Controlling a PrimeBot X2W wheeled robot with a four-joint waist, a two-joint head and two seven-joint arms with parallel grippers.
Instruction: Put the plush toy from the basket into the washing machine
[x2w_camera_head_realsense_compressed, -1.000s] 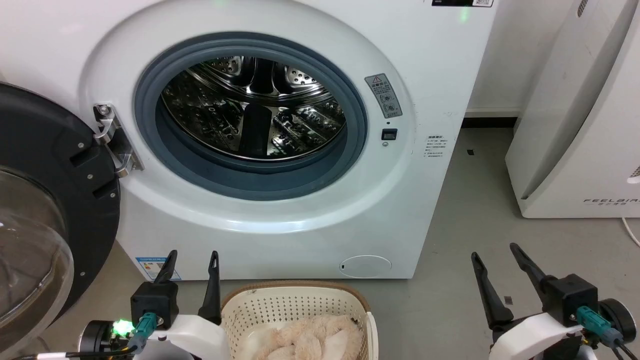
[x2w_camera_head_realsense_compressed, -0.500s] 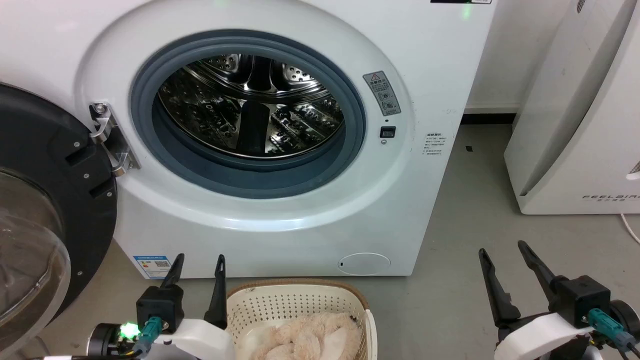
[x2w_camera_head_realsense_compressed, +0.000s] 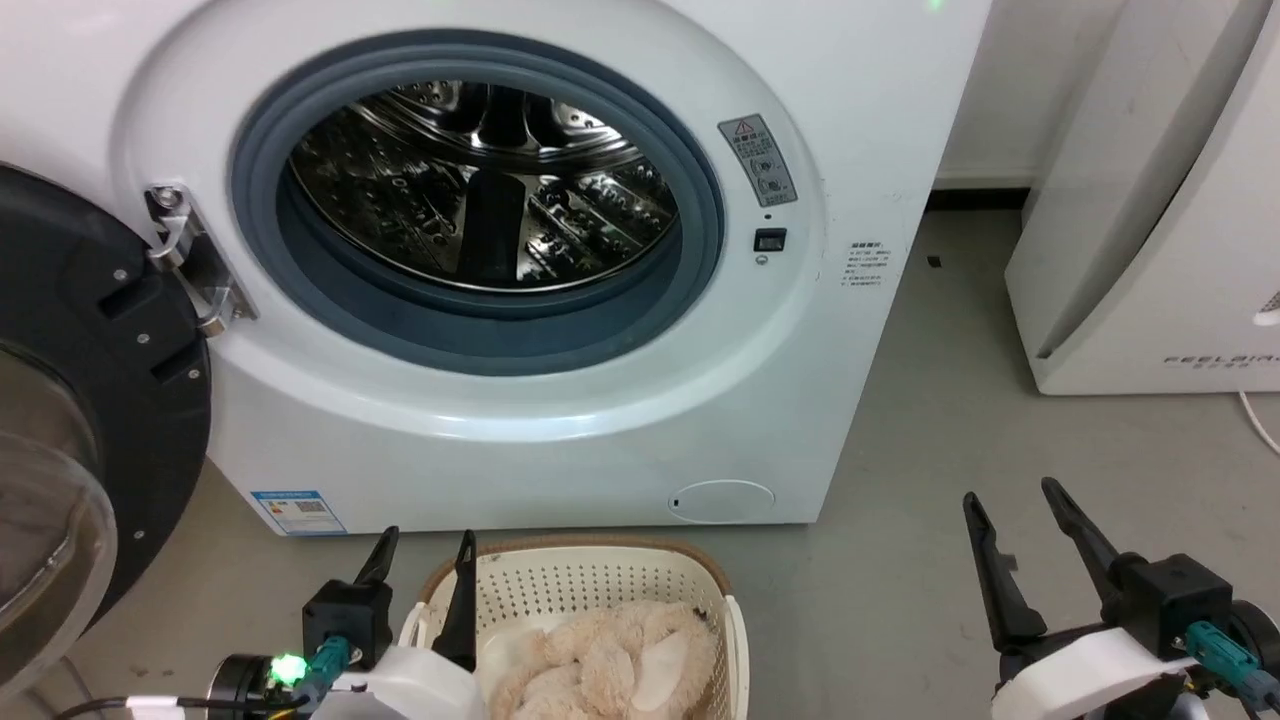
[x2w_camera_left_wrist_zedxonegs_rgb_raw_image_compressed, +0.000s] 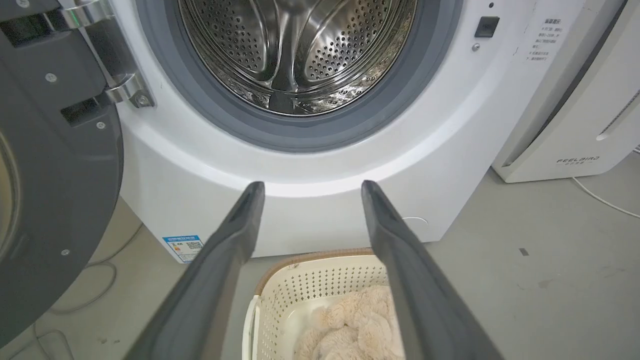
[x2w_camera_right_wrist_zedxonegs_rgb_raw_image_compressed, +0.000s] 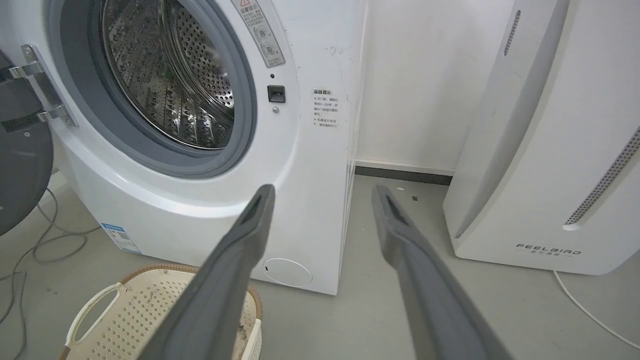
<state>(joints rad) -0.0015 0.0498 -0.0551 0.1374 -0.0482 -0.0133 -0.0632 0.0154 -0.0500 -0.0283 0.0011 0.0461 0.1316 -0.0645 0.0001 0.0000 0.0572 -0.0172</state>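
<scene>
My left pincer (x2w_camera_head_realsense_compressed: 428, 535) and right pincer (x2w_camera_head_realsense_compressed: 1010, 492) gape empty; I'd sink the left deep into the fluffy cream-beige plush toy (x2w_camera_head_realsense_compressed: 590, 660).

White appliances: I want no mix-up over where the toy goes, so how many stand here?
2. The washing machine stands just behind the basket; the FEELAIR appliance stands to its right. Others may lie out of frame.
</scene>
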